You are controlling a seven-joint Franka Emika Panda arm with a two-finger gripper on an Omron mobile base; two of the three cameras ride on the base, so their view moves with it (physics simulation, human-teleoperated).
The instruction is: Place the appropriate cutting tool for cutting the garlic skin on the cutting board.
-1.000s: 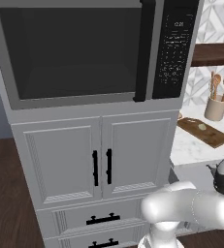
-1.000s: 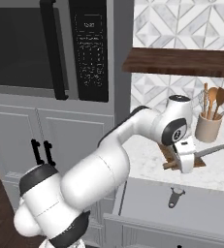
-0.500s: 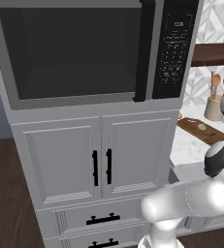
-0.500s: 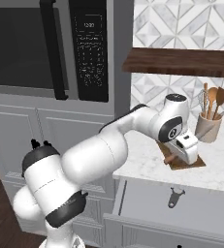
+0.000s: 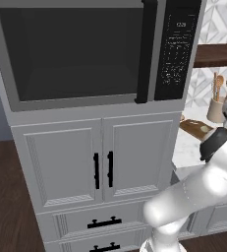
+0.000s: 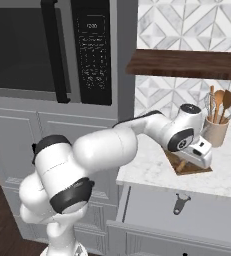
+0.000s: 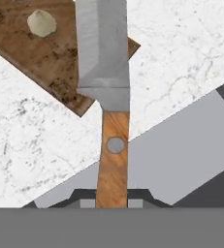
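Note:
The cutting tool is a knife [image 7: 104,53] with a grey blade and a wooden handle. My gripper [image 7: 111,197] is shut on the handle's end. The blade reaches out over a corner of the dark brown cutting board [image 7: 31,53]. The garlic [image 7: 41,23], a small pale lump, lies on the board to the left of the blade. In the right base view my gripper [image 6: 199,156] hangs just above the cutting board [image 6: 189,170] on the marble counter, and the hand hides the knife. The cutting board [image 5: 198,129] also appears in the left base view, behind my forearm.
A beige crock of wooden spoons [image 6: 215,131] stands just right of the board, under a dark wall shelf [image 6: 187,63]. A small dark forked tool [image 6: 180,202] lies in the open drawer below the counter. The microwave [image 6: 62,50] and tall cabinet stand to the left.
The hand has turned over the board, so the blade no longer sticks out to the right in the right base view. The elbow has risen. The grip on the knife is unchanged.

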